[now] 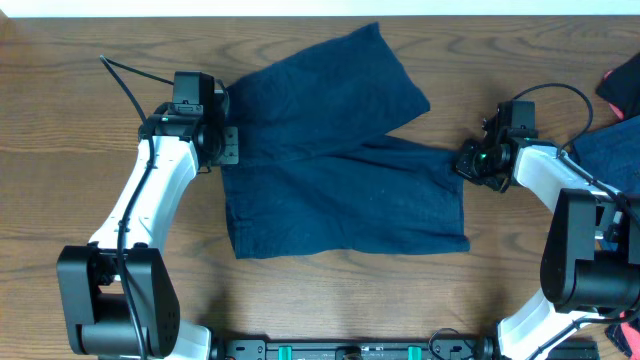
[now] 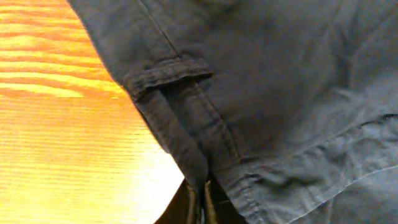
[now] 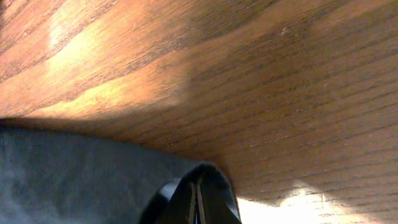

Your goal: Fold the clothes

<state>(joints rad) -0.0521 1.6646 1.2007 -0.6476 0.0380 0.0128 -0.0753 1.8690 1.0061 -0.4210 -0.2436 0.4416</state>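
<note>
The dark navy shorts point(image 1: 340, 170) lie spread on the wooden table, waistband to the left, one leg angled to the upper right and the other to the lower right. My left gripper point(image 1: 226, 140) is shut on the waistband edge. In the left wrist view its jaws point(image 2: 200, 205) pinch the waistband just below a belt loop point(image 2: 168, 71). My right gripper point(image 1: 466, 160) is shut on the upper corner of the lower leg's hem. In the right wrist view the cloth point(image 3: 74, 174) wraps over the closed jaws point(image 3: 196, 202).
More clothing lies at the right edge of the table: a red and dark piece point(image 1: 622, 85) and a blue piece point(image 1: 615, 150) behind the right arm. The table's far edge point(image 1: 300, 8) runs along the top.
</note>
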